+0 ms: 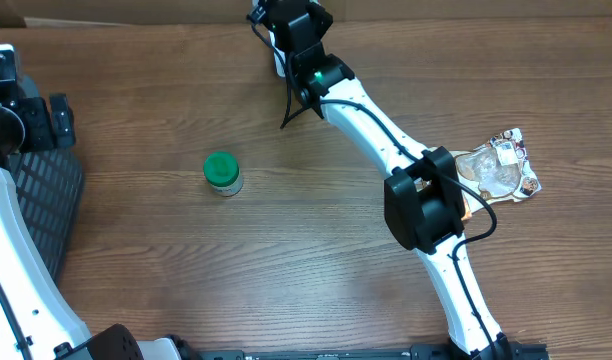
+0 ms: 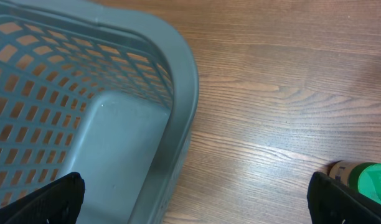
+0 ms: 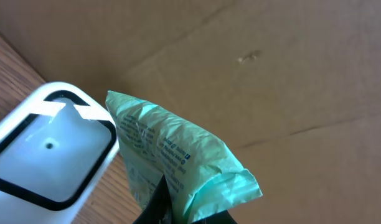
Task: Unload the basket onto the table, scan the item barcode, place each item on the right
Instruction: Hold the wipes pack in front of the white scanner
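A pale green printed packet [image 3: 172, 155] is pinched at its lower edge by my right gripper [image 3: 190, 214], which is shut on it. The packet is held up right beside the white scanner [image 3: 47, 155] with its black-framed window. From overhead, the right gripper [image 1: 298, 40] is at the table's far edge, with a sliver of the scanner [image 1: 277, 60] showing beside it and the packet hidden under the arm. No barcode can be made out on the packet. My left gripper [image 2: 200, 205] is open and empty, above the rim of the grey basket [image 2: 178, 81].
A green-lidded bottle [image 1: 223, 172] stands left of centre, also seen in the left wrist view as the bottle [image 2: 365, 180]. A crinkled snack bag [image 1: 501, 165] lies at the right. The grey basket [image 1: 46, 190] sits at the left edge. A cardboard wall [image 3: 271, 74] backs the table.
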Robot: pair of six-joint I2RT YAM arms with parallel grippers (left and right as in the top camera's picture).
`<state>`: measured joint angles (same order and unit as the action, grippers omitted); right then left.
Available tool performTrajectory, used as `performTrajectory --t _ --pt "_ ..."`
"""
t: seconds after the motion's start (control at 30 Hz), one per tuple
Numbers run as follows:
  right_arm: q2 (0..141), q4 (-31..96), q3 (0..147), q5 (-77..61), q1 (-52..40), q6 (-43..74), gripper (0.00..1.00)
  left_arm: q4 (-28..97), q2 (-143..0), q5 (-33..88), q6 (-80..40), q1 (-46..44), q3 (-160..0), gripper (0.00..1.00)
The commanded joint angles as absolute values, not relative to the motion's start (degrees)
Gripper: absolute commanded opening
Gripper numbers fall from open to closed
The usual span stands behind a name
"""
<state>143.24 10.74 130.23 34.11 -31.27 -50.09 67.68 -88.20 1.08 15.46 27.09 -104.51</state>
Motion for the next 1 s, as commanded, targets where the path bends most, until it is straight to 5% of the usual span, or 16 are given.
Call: performTrajectory --t 0.0,0.57,0.97 --pt "143.5 9.1 131.9 36.9 -31.1 -52.4 0.04 67.5 -88.5 1.1 16.7 27.0 -104.7 1.00" --pt "143.4 10.4 131.9 36.8 -31.6 -52.1 0.04 67.5 -88.5 1.1 16.7 27.0 -104.7 1.00" --pt "133.8 21.1 131.9 34.0 -31.5 -30.9 0.04 67.5 -88.5 1.1 16.7 27.0 -104.7 1.00"
